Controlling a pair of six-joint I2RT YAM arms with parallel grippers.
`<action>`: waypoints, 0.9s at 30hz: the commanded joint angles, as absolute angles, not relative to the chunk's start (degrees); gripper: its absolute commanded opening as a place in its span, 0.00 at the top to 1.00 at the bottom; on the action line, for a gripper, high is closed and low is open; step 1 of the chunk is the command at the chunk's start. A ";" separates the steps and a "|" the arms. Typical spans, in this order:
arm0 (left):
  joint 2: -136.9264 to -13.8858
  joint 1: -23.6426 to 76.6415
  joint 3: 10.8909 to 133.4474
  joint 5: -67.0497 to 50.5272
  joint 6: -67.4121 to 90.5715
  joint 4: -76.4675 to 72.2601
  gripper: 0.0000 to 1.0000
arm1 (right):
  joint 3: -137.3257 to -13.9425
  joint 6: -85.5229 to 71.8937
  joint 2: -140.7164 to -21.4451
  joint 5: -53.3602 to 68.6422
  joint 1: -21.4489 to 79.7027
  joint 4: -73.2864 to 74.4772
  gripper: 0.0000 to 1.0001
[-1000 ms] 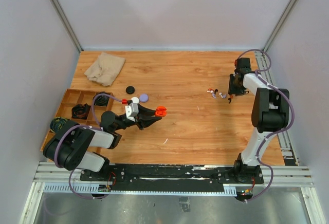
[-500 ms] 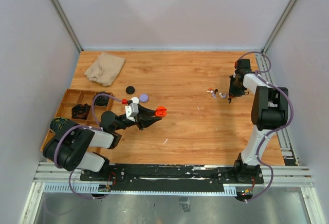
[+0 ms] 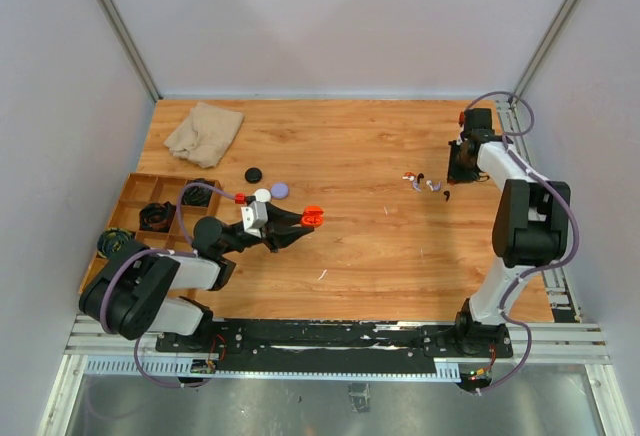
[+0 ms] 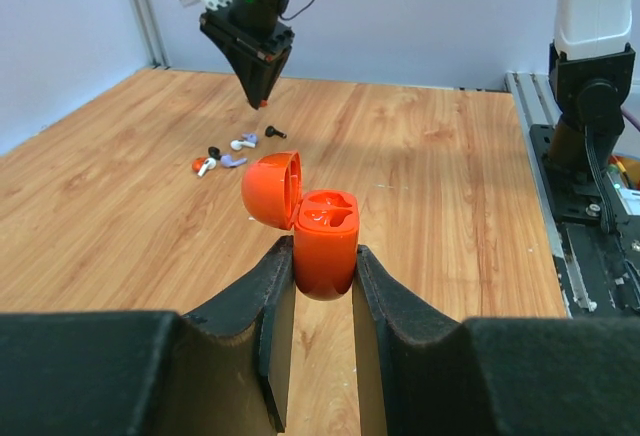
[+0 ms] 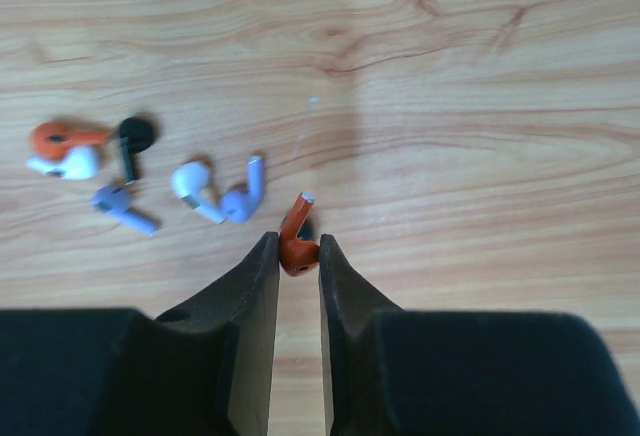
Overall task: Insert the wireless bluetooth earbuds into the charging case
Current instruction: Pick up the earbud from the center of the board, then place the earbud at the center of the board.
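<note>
Left end effector (image 4: 322,262): is clamping both fingers on the lower body of the orange charging case (image 4: 328,236), holding it above the left half of the worktop (image 3: 360,246), near the wooden tray (image 3: 131,194) at the left edge.
Case attitude: is standing upright with its lid hinging back and both sockets facing up, probably so the other arm can lower a bud straight in.
Right end effector (image 5: 297,248): is pinching a red earbud (image 5: 297,228) at its very tips, jaws almost together, over the worktop near the right edge.
Grip on the bud: is taking the rounded end and leaving the stem poking out past the tips. I judge this is keeping the stem free to enter a socket.
Loose earbuds (image 5: 215,194): are lying in a small scatter on the worktop just beside the right end effector, in red, white, black and lilac, some touching.
Gap to close: the case and the pinched bud are sitting well apart, so a carry across the worktop is looking like the next need.
Bystanders: a cloth (image 3: 203,128) is lying by the far left corner, and round pucks (image 3: 267,187) are sitting beside the tray.
Hard to make out: I cannot tell whether the pinched bud is hanging clear of the wood or touching it. From overhead it is too small to pick out. The end effectors' own bodies are blocking the lower part of both wrist views.
</note>
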State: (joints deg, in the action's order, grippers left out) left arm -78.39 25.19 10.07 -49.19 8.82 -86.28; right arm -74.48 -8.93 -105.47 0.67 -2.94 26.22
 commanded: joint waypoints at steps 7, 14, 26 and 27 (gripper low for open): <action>-75.28 24.77 10.22 -48.16 5.94 -84.46 1.00 | -68.35 -8.30 -96.36 4.68 11.20 29.18 0.89; -74.34 24.79 9.87 -47.59 5.67 -84.38 1.00 | -65.89 -7.03 -97.10 3.19 24.62 28.73 0.88; -73.08 24.79 9.43 -46.76 4.77 -83.59 1.00 | -65.97 -3.86 -103.87 2.08 37.27 28.33 0.87; -73.04 24.79 9.41 -46.76 4.75 -83.56 1.00 | -65.88 -3.60 -104.10 1.96 37.68 28.32 0.87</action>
